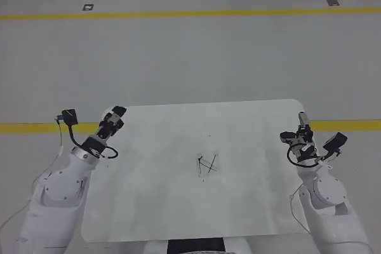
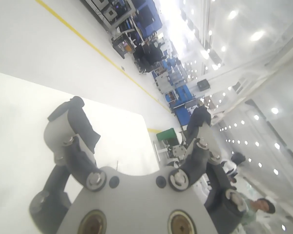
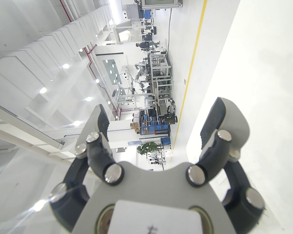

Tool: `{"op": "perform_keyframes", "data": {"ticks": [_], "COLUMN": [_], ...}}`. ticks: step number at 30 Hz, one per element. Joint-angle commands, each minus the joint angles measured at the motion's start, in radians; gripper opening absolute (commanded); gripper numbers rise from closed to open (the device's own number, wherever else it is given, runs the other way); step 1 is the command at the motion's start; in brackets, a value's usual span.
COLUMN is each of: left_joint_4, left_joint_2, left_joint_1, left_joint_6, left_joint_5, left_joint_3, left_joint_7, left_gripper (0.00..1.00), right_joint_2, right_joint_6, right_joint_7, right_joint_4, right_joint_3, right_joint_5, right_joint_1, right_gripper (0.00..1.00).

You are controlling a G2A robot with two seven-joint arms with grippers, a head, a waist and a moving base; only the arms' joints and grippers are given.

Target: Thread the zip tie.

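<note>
Both the left gripper and the right gripper had their fingers spread wide, holding nothing. They hung at the worktop's far left and far right corners. The zip ties lay near the middle, well apart from both.

A: Where do the zip ties lie?

B: On the table, crossed over one another, a little right of its middle; well apart from both arms.

A: And the grippers?

B: The left gripper is at the far left corner; the right gripper at the right edge, near the far corner; a floor line comes out from under the table on either side.
</note>
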Motion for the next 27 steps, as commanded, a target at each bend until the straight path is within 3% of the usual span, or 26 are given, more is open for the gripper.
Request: {"op": "perform_keyframes", "data": {"ticks": [1, 4, 5, 15, 17, 19, 21, 25, 27], "left_joint_4": [0.009, 0.023, 0.007, -0.002, -0.017, -0.029, -0.018, 0.029, 0.053], "left_joint_2": [0.007, 0.017, 0.022, 0.022, 0.026, 0.031, 0.034, 0.037, 0.038], "left_joint_1": [-0.037, -0.075, -0.090, -0.094, -0.135, -0.205, -0.264, -0.398, -0.447], "left_joint_6": [-0.037, -0.097, -0.097, -0.097, -0.097, -0.097, -0.097, -0.097, -0.097], "left_joint_5": [0.074, 0.200, 0.264, 0.265, 0.293, 0.301, 0.308, 0.299, 0.295], "left_joint_3": [0.016, 0.040, 0.068, 0.073, 0.101, 0.144, 0.183, 0.303, 0.356], "left_joint_7": [-0.094, -0.188, -0.244, -0.252, -0.307, -0.375, -0.423, -0.544, -0.594], "left_gripper": [1.00, 1.00, 1.00, 1.00, 1.00, 1.00, 1.00, 1.00, 1.00], "right_joint_2": [0.000, 0.000, 0.000, 0.000, 0.000, 0.000, 0.000, 0.000, 0.000], "right_joint_6": [0.000, 0.000, 0.000, 0.000, 0.000, 0.000, 0.000, 0.000, 0.000], "right_joint_7": [0.000, 0.000, 0.000, 0.000, 0.000, 0.000, 0.000, 0.000, 0.000], "right_joint_4": [0.000, 0.000, 0.000, 0.000, 0.000, 0.000, 0.000, 0.000, 0.000], "right_joint_3": [0.000, 0.000, 0.000, 0.000, 0.000, 0.000, 0.000, 0.000, 0.000], "right_joint_5": [0.000, 0.000, 0.000, 0.000, 0.000, 0.000, 0.000, 0.000, 0.000], "right_joint_1": [0.000, 0.000, 0.000, 0.000, 0.000, 0.000, 0.000, 0.000, 0.000], "right_gripper": [1.00, 1.00, 1.00, 1.00, 1.00, 1.00, 1.00, 1.00, 1.00]}}
